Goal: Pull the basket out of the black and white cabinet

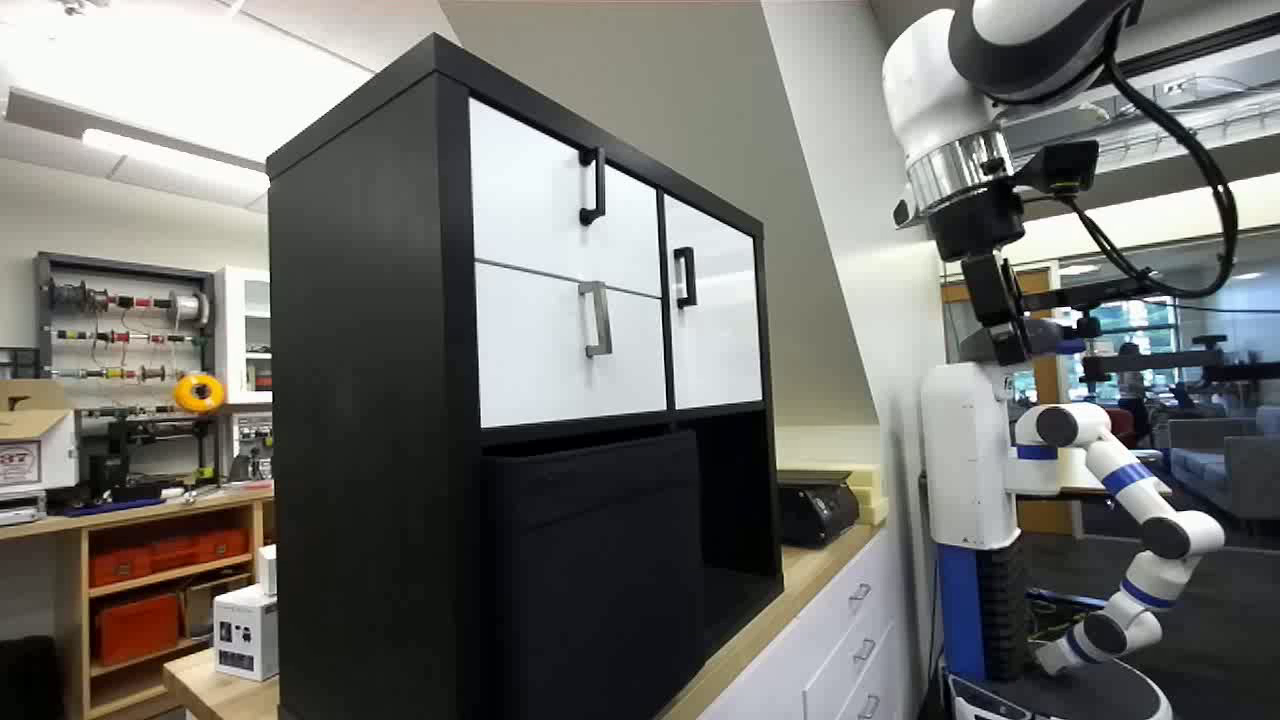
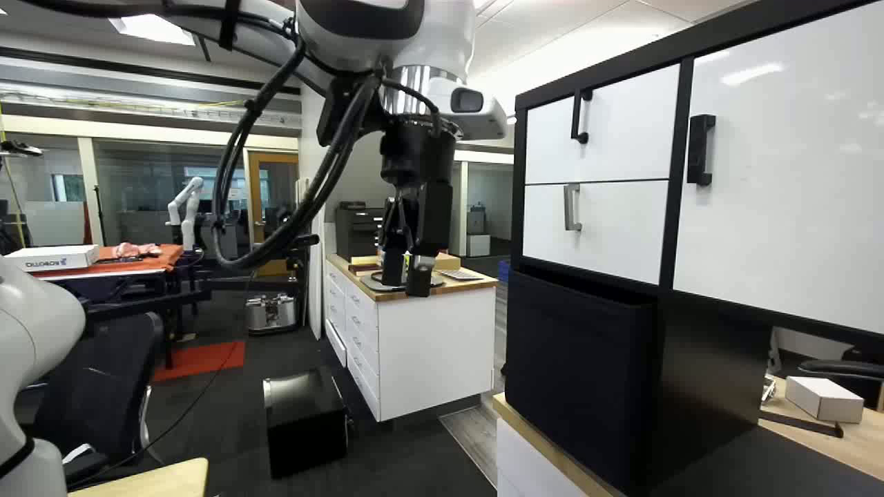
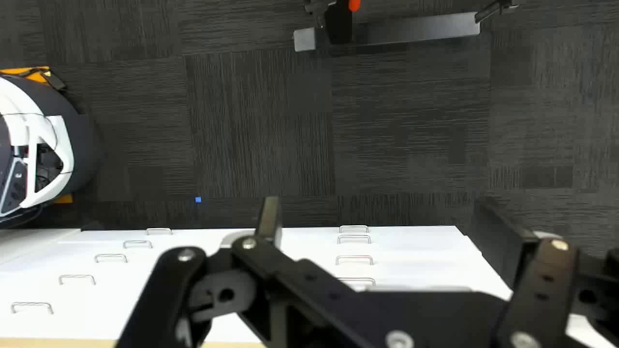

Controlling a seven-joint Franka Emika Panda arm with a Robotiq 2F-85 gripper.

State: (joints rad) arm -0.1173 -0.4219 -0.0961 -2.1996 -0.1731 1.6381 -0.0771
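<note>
In an exterior view I find the basket (image 1: pixel 600 580) in a lower compartment of the black and white cabinet (image 1: pixel 360 400), under the stacked drawers (image 1: pixel 530 335), its bottom partly cropped. In an exterior view the gripper (image 2: pixel 407 272) hangs well apart; I'd pinch the front rim (image 2: pixel 573 293), where a slot shows above. I judge it softish, and light unless loaded: its inside is too dark to read. In the wrist view my fingers (image 3: pixel 269 224) stand wide, holding nothing; the basket is out of sight.

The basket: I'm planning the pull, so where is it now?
In both exterior views, the basket sits at lower left in the black and white cabinet, directly beneath the two white drawer fronts.
</note>
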